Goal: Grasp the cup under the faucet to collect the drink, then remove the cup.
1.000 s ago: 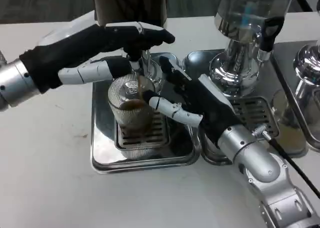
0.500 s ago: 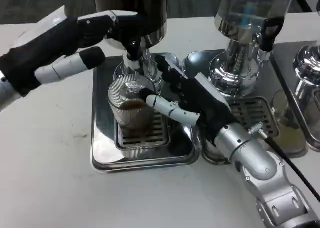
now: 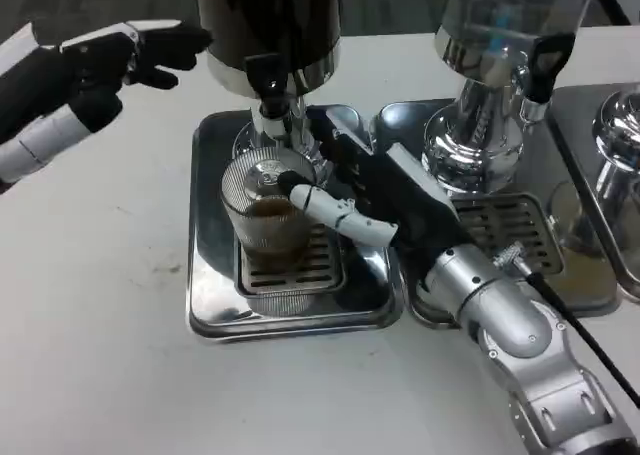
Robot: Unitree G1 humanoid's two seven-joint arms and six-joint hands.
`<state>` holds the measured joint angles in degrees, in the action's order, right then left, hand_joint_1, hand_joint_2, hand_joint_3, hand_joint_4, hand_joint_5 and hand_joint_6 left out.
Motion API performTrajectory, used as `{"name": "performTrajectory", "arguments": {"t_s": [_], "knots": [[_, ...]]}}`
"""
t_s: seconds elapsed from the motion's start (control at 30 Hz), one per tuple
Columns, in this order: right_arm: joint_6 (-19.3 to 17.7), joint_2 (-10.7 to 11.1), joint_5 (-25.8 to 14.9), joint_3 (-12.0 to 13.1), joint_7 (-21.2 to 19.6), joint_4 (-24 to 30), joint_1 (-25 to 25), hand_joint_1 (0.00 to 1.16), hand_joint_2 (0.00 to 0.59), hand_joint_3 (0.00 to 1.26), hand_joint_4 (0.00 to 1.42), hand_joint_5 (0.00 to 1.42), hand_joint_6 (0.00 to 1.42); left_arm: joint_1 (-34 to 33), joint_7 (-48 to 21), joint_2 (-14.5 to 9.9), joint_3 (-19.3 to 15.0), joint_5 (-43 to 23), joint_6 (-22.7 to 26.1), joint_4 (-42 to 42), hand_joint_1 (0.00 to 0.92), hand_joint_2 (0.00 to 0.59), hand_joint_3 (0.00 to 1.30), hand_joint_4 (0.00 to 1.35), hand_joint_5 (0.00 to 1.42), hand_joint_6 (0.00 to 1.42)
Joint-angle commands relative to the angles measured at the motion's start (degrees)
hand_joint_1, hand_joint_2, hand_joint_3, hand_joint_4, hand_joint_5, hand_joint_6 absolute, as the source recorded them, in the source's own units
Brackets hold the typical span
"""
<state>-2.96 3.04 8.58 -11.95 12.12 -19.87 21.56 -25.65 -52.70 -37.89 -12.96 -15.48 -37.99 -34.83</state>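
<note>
You have the ribbed clear glass cup (image 3: 264, 215) standing on the slotted grille of the polished steel drip tray (image 3: 215, 305), directly under the short chrome faucet (image 3: 270, 115) of the dark cylindrical dispenser (image 3: 268, 25), with brown drink pooled in its lower half. Your right hand (image 3: 375, 200) lies against the cup's right side, one white finger curled across the rim and black fingers reaching behind it; the hand is still open and not yet holding the cup. Your left hand (image 3: 95, 60) hangs well apart at the upper left above the white table (image 3: 90, 355), fingers loosely extended and holding nothing. To the right stands a clear-bodied dispenser (image 3: 500, 35) on a rounded chrome base. No lettering is legible anywhere.
</note>
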Motion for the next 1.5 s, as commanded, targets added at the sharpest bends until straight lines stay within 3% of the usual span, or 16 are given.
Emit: {"name": "performTrajectory", "arguments": {"t_s": [0.03,0.37,0.77,1.5], "knots": [[-1.5,-0.2,-0.5,0.1,0.4,-1.0,1.0,0.48,0.259,0.0,0.0,0.0,0.0,2.1,1.1,-0.7,-0.4,0.3,0.6,-0.3,0.0,0.063,0.24,0.17,0.18,0.25],[-2.3,-0.4,-0.5,0.1,0.4,-2.7,1.4,0.47,0.26,0.0,0.0,0.0,0.0,6.3,2.4,0.2,-0.3,0.3,1.3,-0.7,0.0,0.067,0.25,0.17,0.18,0.25],[-3.5,-1.0,-0.6,0.1,0.5,-5.7,2.4,0.46,0.263,0.0,0.0,0.0,0.0,9.2,3.8,-0.6,-1.1,0.6,1.6,-1.4,0.0,0.072,0.26,0.18,0.18,0.25],[-6.6,-0.2,1.8,-2.9,4.2,-13.5,6.3,0.51,0.224,0.0,0.0,0.0,0.0,10.9,4.6,-0.9,-1.1,1.6,1.3,-2.9,0.0,0.094,0.32,0.24,0.2,0.26]]}}
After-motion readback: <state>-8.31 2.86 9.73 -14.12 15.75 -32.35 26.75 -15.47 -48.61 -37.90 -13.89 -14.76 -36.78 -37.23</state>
